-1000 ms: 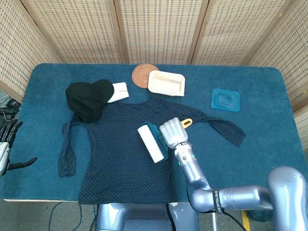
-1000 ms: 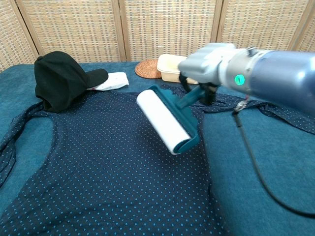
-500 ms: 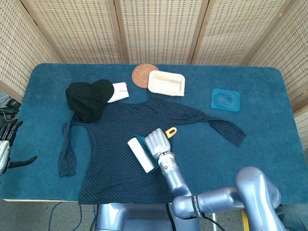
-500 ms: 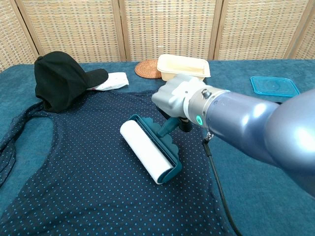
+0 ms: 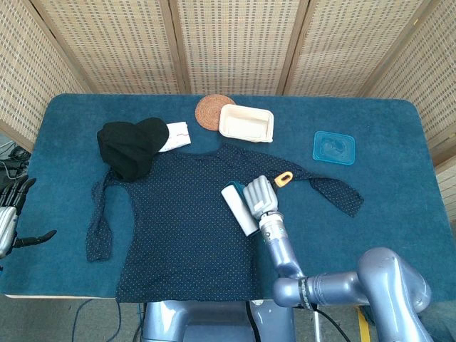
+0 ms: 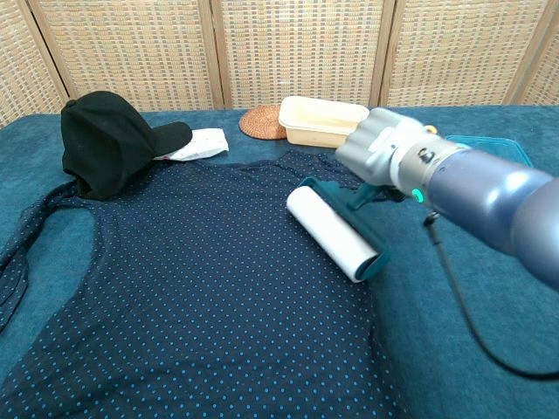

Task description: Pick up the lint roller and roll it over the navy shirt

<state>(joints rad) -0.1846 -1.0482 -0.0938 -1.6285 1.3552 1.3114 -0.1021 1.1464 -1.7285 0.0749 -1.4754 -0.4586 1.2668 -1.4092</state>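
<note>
The navy dotted shirt (image 5: pixel 178 221) (image 6: pixel 192 288) lies spread flat on the blue table. My right hand (image 5: pixel 260 194) (image 6: pixel 384 153) grips the teal handle of the lint roller (image 5: pixel 239 209) (image 6: pixel 332 231). The roller's white drum rests on the shirt near its right edge, below the right sleeve. An orange tip of the handle (image 5: pixel 284 178) pokes out past the hand. My left hand (image 5: pixel 11 214) hangs off the table's left edge, fingers spread and holding nothing; the chest view does not show it.
A black cap (image 5: pixel 130 146) (image 6: pixel 109 140) lies on the shirt's left shoulder with a white cloth (image 5: pixel 175 135) beside it. Behind the shirt stand a cream tray (image 5: pixel 246 122), a woven coaster (image 5: pixel 212 110) and a blue lid (image 5: pixel 333 147).
My right hand has carried the roller back to the right across the shirt, from the middle of the chest to the right edge near the sleeve. The left hand has stayed still.
</note>
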